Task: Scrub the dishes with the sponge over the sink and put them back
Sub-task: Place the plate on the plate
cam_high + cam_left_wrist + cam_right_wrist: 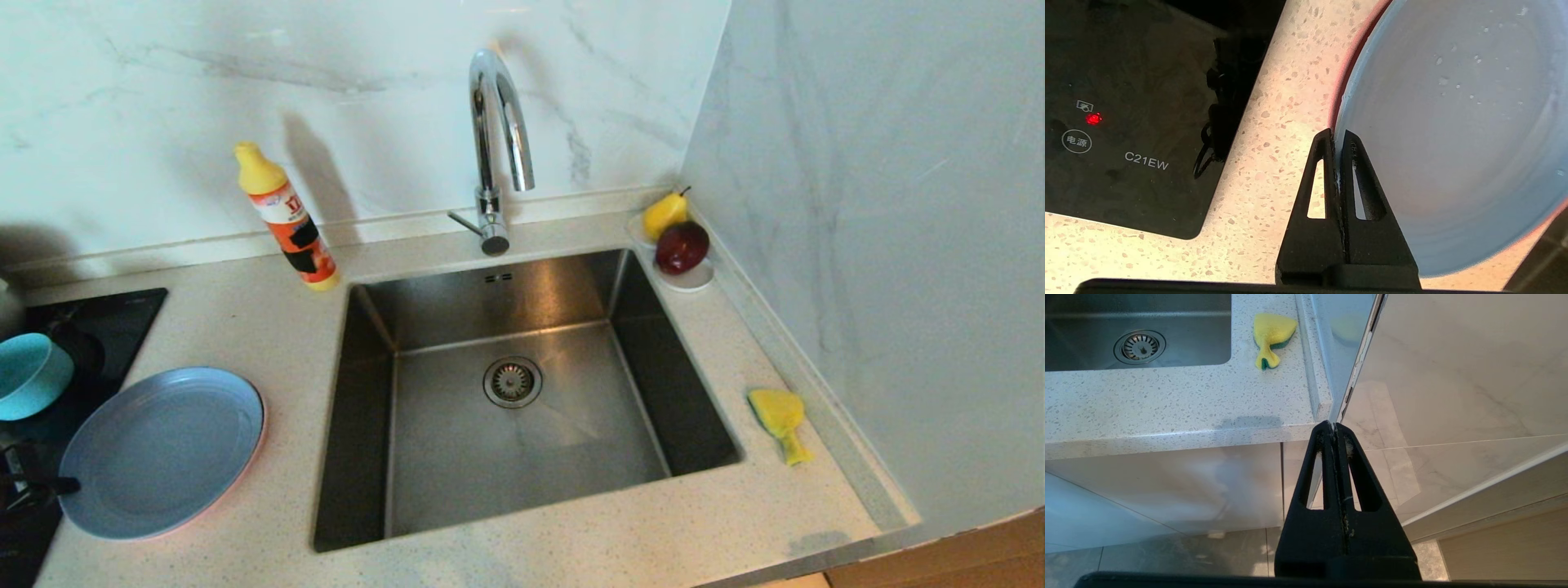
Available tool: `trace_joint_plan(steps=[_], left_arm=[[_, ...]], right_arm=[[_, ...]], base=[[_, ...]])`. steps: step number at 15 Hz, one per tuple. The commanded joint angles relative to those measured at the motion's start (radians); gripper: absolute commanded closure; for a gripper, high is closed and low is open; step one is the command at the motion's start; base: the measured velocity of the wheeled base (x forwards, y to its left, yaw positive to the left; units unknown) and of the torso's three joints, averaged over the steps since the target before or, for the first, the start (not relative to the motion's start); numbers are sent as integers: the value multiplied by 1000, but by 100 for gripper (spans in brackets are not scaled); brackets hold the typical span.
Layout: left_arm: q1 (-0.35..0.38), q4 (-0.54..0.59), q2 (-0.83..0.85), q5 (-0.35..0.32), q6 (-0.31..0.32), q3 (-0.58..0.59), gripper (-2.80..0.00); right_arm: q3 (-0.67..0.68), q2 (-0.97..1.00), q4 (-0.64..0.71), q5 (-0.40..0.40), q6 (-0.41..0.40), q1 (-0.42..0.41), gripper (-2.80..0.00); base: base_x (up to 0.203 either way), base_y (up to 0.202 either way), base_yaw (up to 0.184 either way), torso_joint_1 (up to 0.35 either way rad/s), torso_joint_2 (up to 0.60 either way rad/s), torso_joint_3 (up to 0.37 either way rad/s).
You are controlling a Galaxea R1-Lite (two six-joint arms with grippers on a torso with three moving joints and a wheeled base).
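1. Two plates stacked left of sink (522, 392): blue plate (159, 449) on pink plate (1340, 87); teal bowl (28, 376) beyond them
2. Left gripper (1336, 134) pinches blue plate's rim, jaws clamped
3. Right gripper (1334, 426) closed, empty, parked by counter (571, 563) edge
4. Sponge (780, 420) on counter right of sink

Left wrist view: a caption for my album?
Left gripper shut on the light-blue plate rim, beside the cooktop.

White marble walls (882, 245) behind and beside speckled stone countertop (571, 547); pale cabinet doors (1167, 490) below, grey tiled floor (1180, 555).
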Motion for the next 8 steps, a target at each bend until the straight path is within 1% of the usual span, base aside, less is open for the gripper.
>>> trace_joint_plan(steps=[1,2,8], left_arm=[[0,-1,19,-2,3,-7,0],[2,-1,18,-2,-4,-17,-280],[4,9,-39,-9,-19,-63,-280]], right_arm=[[0,1,0,1,-1,0,0],[0,1,0,1,-1,0,0],[0,1,0,1,-1,0,0]], base=[[0,0,0,0,0,0],[0,0,0,0,0,0],[0,0,0,0,0,0]])
